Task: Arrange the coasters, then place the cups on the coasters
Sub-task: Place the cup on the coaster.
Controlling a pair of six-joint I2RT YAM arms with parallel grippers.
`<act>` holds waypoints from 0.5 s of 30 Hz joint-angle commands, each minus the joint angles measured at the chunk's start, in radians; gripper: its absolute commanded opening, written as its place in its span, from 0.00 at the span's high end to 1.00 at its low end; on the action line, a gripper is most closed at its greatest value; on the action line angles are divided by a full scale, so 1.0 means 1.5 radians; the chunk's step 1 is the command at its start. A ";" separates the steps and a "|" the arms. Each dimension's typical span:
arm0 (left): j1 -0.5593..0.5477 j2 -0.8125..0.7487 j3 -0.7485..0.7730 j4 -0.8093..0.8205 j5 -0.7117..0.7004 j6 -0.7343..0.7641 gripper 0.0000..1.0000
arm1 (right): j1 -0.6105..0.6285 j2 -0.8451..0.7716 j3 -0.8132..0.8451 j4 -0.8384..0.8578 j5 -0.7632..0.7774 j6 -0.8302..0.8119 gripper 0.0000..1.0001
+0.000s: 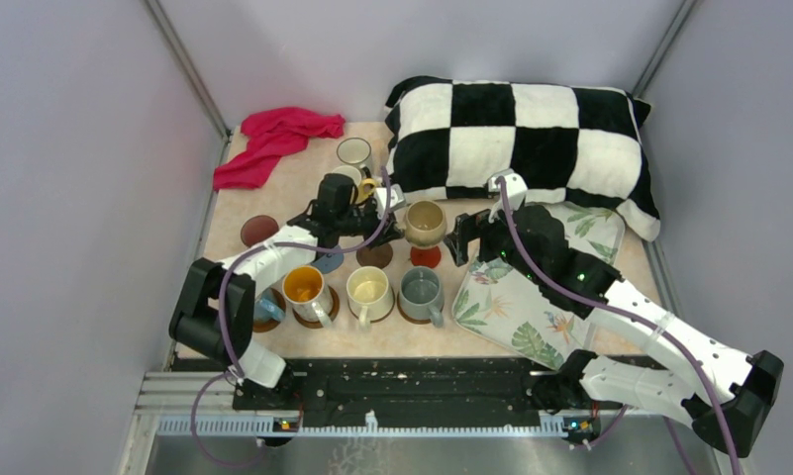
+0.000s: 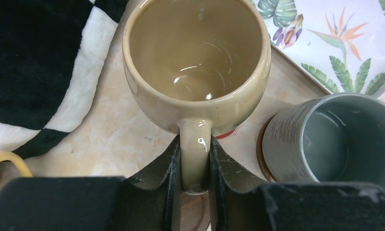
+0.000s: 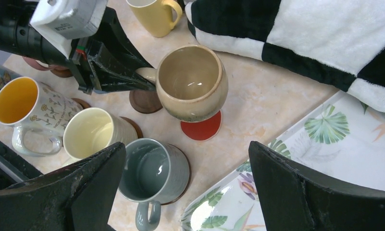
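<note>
My left gripper [image 2: 196, 163] is shut on the handle of a tan cup [image 2: 197, 62], which hangs upright just above a red coaster [image 3: 202, 129]; part of that coaster shows below the cup [image 1: 424, 223]. A bare brown coaster [image 3: 144, 102] lies right beside it. In the front row, an orange-lined mug [image 1: 303, 287], a cream mug [image 1: 368, 290] and a grey mug [image 1: 421, 290] each stand on a brown coaster. My right gripper [image 3: 188, 192] hovers open to the right of the tan cup, holding nothing.
A leaf-print tray [image 1: 531, 307] lies at the right under my right arm. A checkered pillow [image 1: 521, 139] fills the back right and a red cloth [image 1: 273, 143] the back left. A yellow mug [image 1: 357, 183] and a white mug [image 1: 353, 151] are behind.
</note>
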 commanded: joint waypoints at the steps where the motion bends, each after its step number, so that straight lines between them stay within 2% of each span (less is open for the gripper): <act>1: 0.001 0.009 0.011 0.078 0.068 0.066 1.00 | -0.009 -0.016 0.009 0.005 0.011 0.004 0.01; 5: 0.001 0.037 0.026 0.035 0.085 0.089 1.00 | -0.009 -0.015 0.009 0.005 0.009 0.004 0.01; 15: -0.003 0.059 0.020 0.035 0.086 0.103 1.00 | -0.009 -0.014 0.007 0.006 0.007 0.004 0.01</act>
